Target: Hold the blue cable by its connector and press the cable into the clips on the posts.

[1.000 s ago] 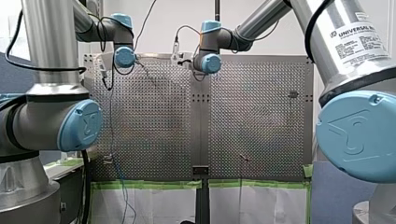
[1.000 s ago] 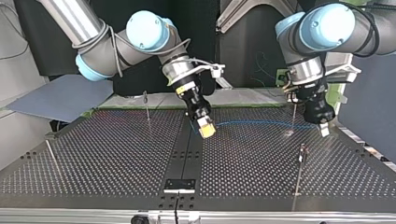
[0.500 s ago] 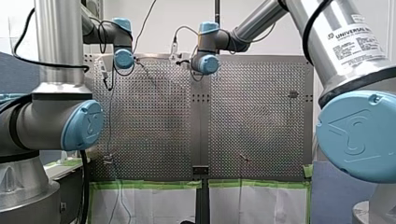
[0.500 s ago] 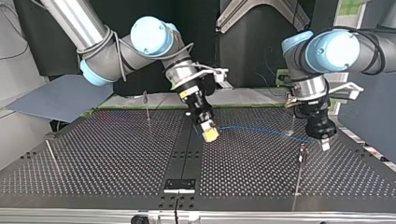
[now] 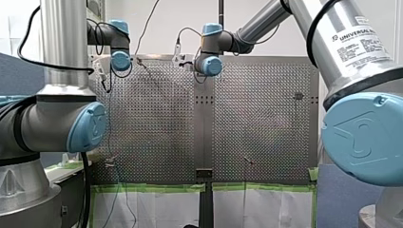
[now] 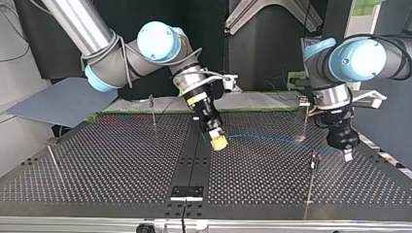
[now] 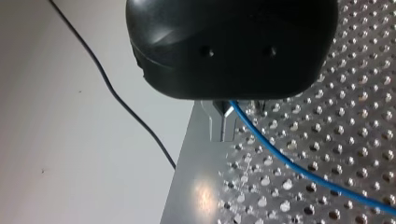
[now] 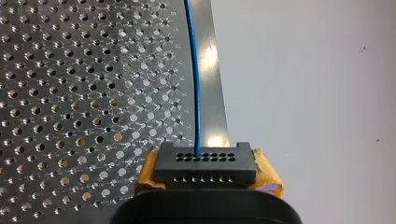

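Blue cable (image 6: 272, 139) hangs mid-frame in the top view, just above the worktop (image 6: 121, 160), running to my left gripper (image 6: 347, 154) — whether its jaws are pressed together I cannot tell. My right gripper (image 8: 208, 171) pinches the black connector (image 8: 204, 161) between yellow pads. The label (image 5: 363, 39) at the front view's upper right reads "UNIVERSAL" — the finer print is illegible.

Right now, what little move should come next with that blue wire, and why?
Probably a short dip of my left tool, pushing the blue cable down into the clip on the post beside it. My right tool grips the connector, the cable runs stretched between both tools, and it seems to pass close by that clip without sitting in it yet.
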Robot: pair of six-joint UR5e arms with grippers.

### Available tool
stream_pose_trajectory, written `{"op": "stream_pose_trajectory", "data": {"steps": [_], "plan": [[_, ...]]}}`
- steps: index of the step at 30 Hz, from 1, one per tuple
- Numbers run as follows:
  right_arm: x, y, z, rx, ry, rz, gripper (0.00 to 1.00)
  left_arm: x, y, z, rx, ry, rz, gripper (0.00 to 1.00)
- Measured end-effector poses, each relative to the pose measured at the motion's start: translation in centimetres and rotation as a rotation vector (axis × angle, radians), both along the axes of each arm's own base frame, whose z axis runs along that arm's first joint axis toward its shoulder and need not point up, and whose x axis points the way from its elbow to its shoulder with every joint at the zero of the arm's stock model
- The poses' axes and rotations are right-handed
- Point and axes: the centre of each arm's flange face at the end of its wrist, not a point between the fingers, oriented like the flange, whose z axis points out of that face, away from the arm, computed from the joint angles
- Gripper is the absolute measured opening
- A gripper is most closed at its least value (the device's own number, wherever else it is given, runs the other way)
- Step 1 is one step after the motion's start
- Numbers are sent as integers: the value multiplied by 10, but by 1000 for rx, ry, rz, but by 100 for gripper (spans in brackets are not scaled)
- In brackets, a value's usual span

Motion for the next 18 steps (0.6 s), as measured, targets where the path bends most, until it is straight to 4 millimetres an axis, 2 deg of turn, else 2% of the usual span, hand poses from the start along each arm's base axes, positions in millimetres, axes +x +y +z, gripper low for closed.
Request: {"op": "stream_pose_trajectory", "data": {"steps": [7, 18], "plan": [[0, -5, 2, -4, -4, -6, 0, 15, 18, -4, 6, 6, -14, 0], [0, -17, 0, -2, -6, -19, 0, 32, 19, -5, -10, -28, -94, 0]]}}
